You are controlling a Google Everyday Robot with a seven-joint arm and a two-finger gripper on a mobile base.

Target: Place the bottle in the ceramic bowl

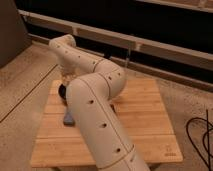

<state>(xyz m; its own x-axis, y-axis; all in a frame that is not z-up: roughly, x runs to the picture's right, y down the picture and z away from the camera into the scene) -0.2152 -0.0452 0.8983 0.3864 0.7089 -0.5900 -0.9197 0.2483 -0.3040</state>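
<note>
end effector (65,80) above ceramic bowl (62,91), far-left wooden table (145,120).

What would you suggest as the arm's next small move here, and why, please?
Probably a short, slow descent. The gripper hangs at the wooden table's left edge, just above the dark ceramic bowl. The arm hides most of the bowl and any bottle, so release height cannot be judged yet.

The robot's thick, cream-white jointed arm (95,110) rises from the lower foreground, bends at an elbow, then reaches left and folds downward; its hand (65,80) hangs low, mostly hidden behind the arm.
</note>
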